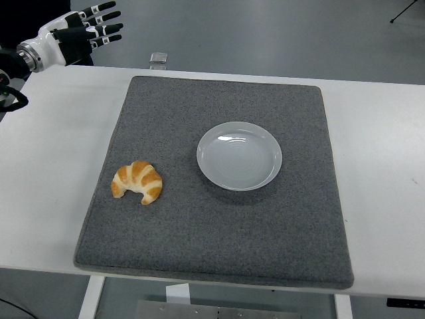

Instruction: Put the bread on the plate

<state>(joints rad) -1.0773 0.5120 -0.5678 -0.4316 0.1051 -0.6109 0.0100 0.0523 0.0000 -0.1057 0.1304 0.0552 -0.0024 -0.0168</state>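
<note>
A golden croissant (pixel 137 182) lies on the left part of a grey mat (pixel 219 252). An empty white plate (pixel 240 155) sits on the mat's middle, to the right of the croissant and apart from it. My left hand (pixel 85 28) is at the top left corner, raised over the table's far left edge, with its fingers spread and holding nothing. It is far from the croissant. The right arm does not show.
The grey mat covers most of the white table (pixel 378 159). A small clear object (pixel 158 58) lies at the table's far edge, just behind the mat.
</note>
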